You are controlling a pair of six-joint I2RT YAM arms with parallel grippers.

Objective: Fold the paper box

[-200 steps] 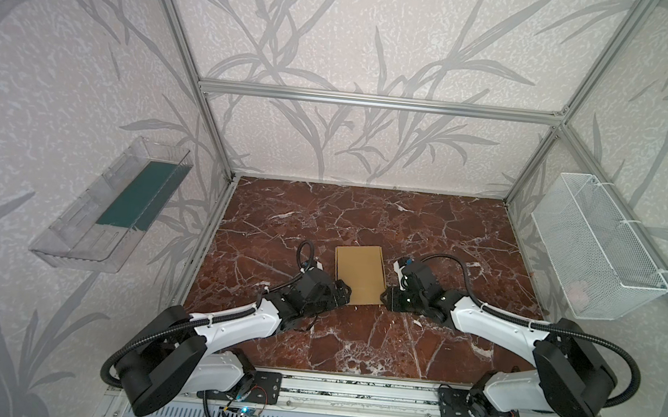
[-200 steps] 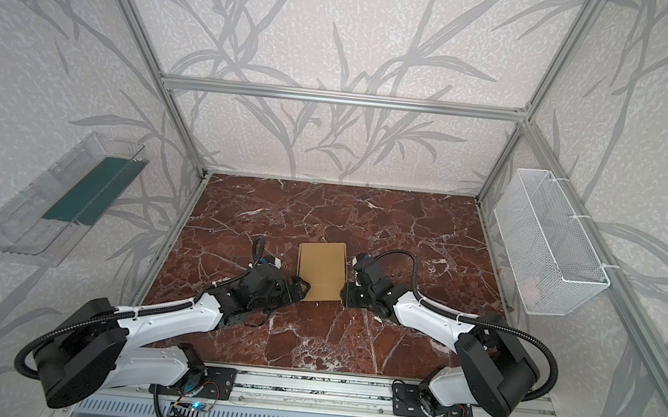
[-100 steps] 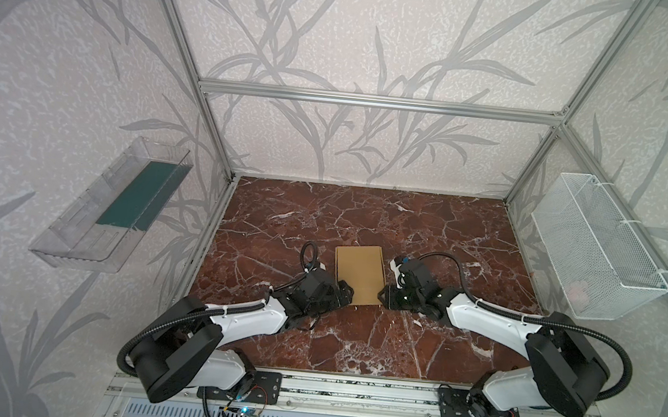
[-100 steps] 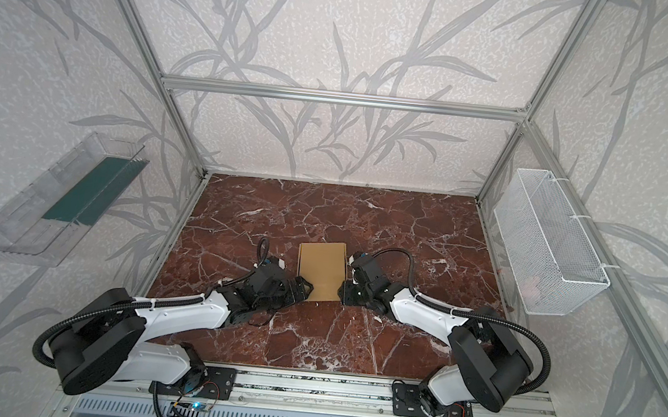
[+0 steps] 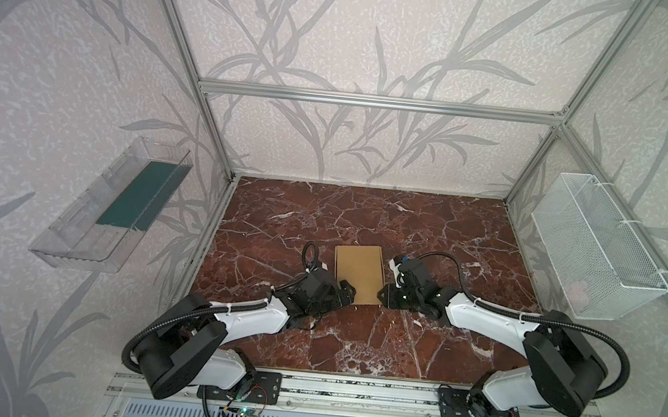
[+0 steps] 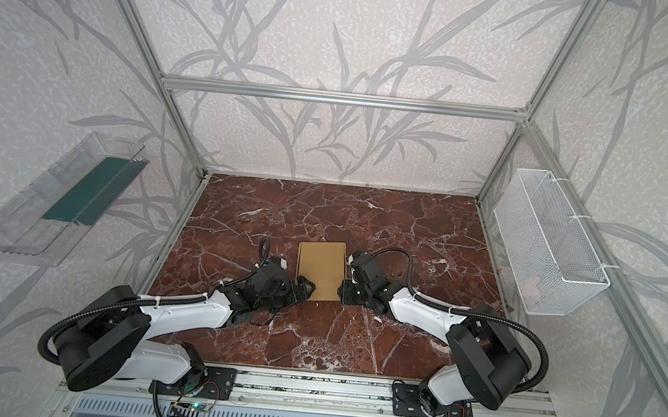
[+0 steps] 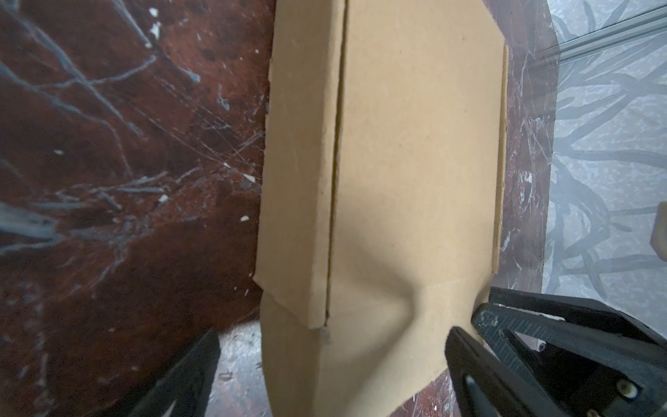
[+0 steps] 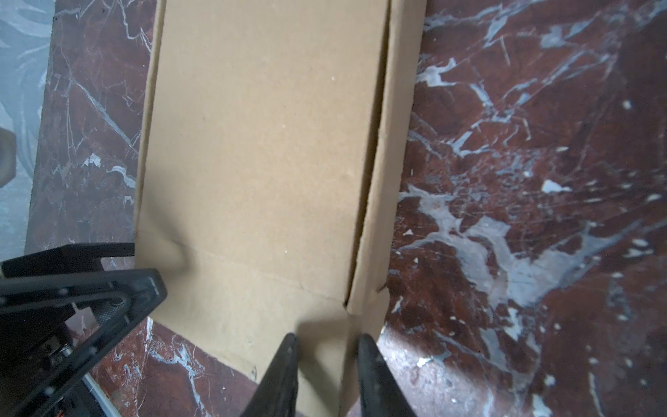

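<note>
The paper box is a closed, shallow tan cardboard mailer lying flat on the marble floor, mid-front in both top views. My left gripper is at its near left corner, open wide, with its fingers on either side of the box's near end. My right gripper is at the near right corner. Its fingers stand close together with the corner's cardboard pinched between them. The lid is shadowed at both near corners.
A white wire basket hangs on the right wall. A clear plastic tray with a green insert hangs on the left wall. Aluminium frame posts bound the red marble floor, and a metal rail runs along its front edge.
The right gripper's fingers have narrowed onto the box's near right corner. The left gripper stays wide open, and both arms have barely moved.
</note>
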